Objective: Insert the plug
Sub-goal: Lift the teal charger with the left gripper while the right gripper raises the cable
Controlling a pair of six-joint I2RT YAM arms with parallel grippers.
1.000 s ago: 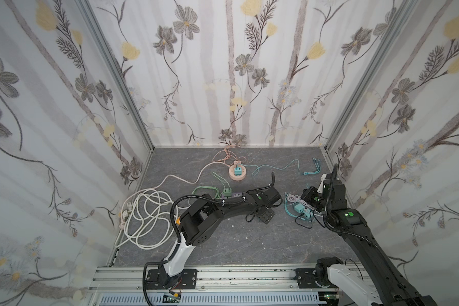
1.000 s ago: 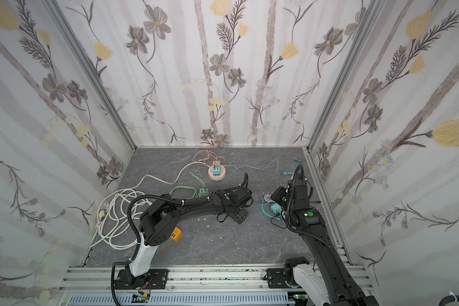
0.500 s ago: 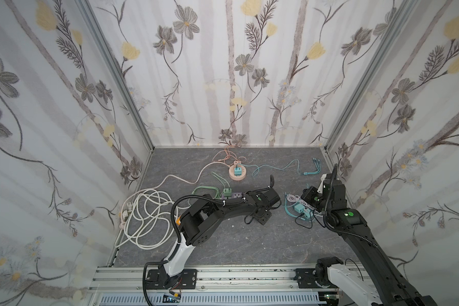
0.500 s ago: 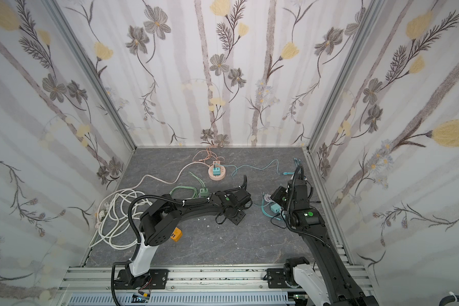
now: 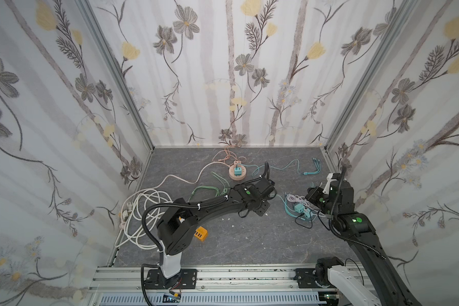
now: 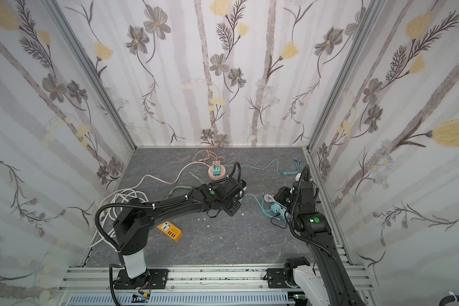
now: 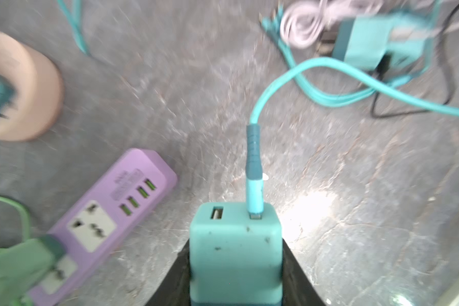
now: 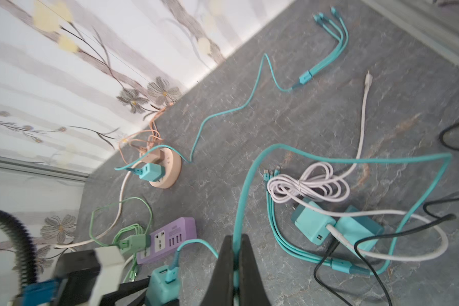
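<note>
The plug is a teal charger block with two USB ports on its face. My left gripper is shut on its sides, low over the grey floor. A teal cable is plugged into one port and runs off toward the right arm. My right gripper is shut on that teal cable, some way from the plug. The purple power strip lies next to the plug, with a green plug in one socket. In both top views the left gripper and right gripper are clearly apart.
A round peach socket holds another teal charger at the back. More teal chargers and tangled cables lie under the right arm. An orange power strip lies near the left arm's base, a white cable coil at far left.
The left gripper's jaws have closed in on the teal plug, and the left wrist has shifted slightly. The right arm has shifted slightly to the right.
</note>
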